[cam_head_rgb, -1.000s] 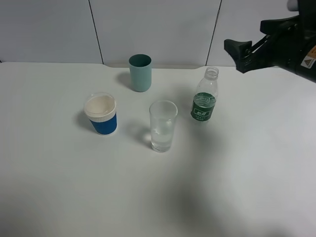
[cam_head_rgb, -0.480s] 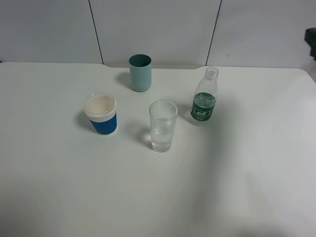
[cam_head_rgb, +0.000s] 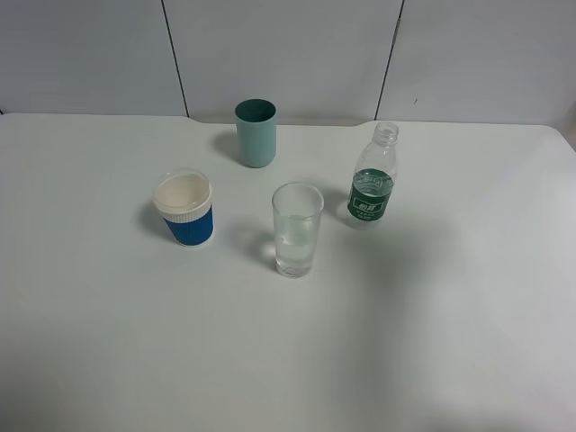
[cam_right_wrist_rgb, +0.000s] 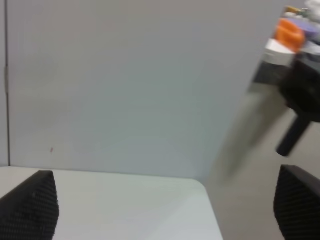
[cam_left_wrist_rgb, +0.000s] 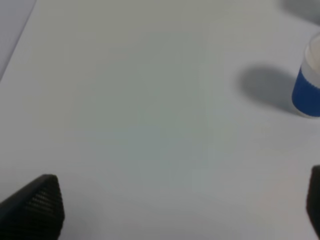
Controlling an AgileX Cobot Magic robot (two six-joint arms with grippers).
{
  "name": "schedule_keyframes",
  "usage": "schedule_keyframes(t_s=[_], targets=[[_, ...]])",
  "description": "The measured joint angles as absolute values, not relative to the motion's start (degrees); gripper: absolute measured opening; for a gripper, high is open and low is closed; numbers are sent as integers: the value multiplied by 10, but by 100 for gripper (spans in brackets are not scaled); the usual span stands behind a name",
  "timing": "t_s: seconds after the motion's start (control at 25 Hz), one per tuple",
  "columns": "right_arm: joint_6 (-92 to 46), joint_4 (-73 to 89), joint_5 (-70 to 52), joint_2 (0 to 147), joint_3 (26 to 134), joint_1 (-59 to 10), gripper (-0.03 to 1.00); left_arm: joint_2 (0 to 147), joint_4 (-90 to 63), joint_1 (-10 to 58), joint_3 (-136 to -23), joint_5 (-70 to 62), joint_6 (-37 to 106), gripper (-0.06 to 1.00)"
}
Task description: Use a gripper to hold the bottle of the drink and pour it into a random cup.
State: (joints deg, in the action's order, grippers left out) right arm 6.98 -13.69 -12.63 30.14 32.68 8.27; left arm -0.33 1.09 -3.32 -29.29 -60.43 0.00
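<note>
The pour looks done. My left pincer [cam_left_wrist_rgb: 170,210] hangs spread wide over bare white table [cam_head_rgb: 108,342], holding nothing, with the blue-sleeved white paper cup [cam_head_rgb: 184,209] off to one side of it. Further right, the tall clear straight-sided glass [cam_head_rgb: 297,229] stands upright; it holds some water. Just right of it, apart, the small uncapped clear plastic bottle with the green label [cam_head_rgb: 373,175] stands released. My right pincer [cam_right_wrist_rgb: 162,210] is also spread wide and empty, facing the wall. Grasping, lifting and tipping are all done.
</note>
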Motion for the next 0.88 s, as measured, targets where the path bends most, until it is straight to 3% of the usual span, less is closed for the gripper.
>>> schedule_keyframes(t_s=[0.44, 0.88], targets=[[49, -49, -407, 129, 327, 83, 85, -3, 11, -33, -293, -604, 0, 98], [-41, 46, -558, 32, 327, 83, 85, -3, 12, -33, -293, -604, 0, 98]])
